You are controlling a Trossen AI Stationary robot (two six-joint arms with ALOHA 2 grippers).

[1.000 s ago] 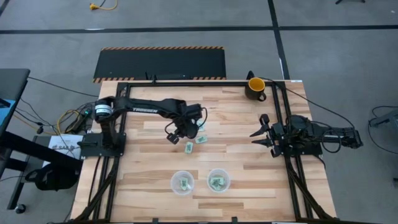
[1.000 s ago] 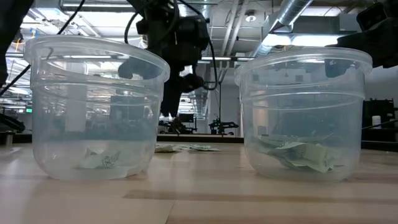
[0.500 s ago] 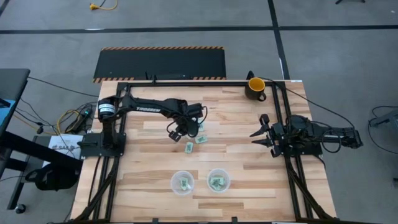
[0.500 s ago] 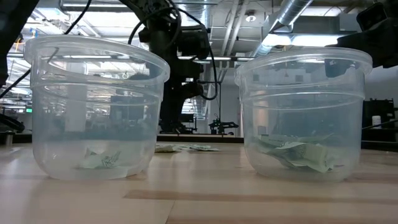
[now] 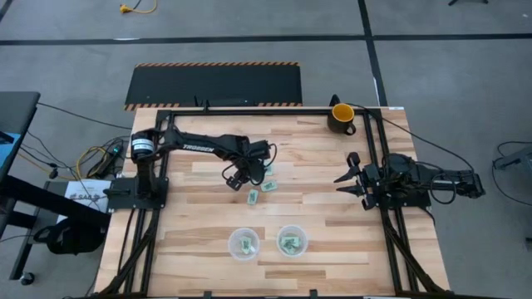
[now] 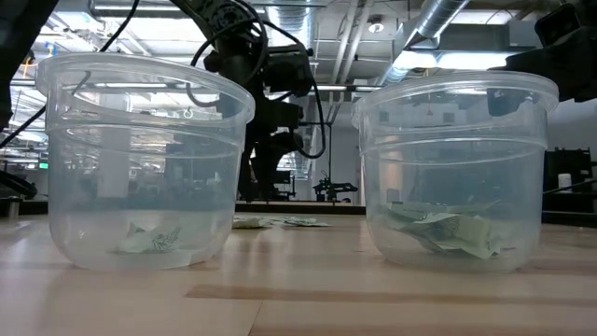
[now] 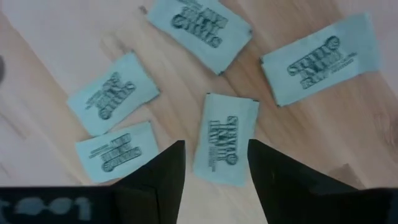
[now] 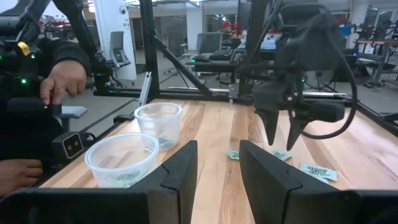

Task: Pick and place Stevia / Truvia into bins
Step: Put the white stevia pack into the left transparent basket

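Observation:
Several light green Stevia packets (image 7: 225,146) lie flat on the wooden table, near its middle (image 5: 253,197). My left gripper (image 7: 216,149) hangs open above them, pointing down, with one finger on either side of one packet. I cannot tell whether it touches that packet. Two clear cups (image 5: 243,243) (image 5: 292,241) stand near the table's near edge, each with packets lying on its bottom (image 6: 154,240) (image 6: 448,229). My right gripper (image 8: 219,163) waits open at the table's right side (image 5: 353,177).
A yellow-and-black mug (image 5: 341,116) stands at the far right corner. Dark frame rails run along the table's far, left and right edges. Bare wood lies between the packets and the cups. A person's hand (image 8: 65,78) shows beyond the table in the right wrist view.
My left gripper has moved a little toward the table's far edge, away from the cups, and come down over the loose packets, staying open. The packets and cups have not moved.

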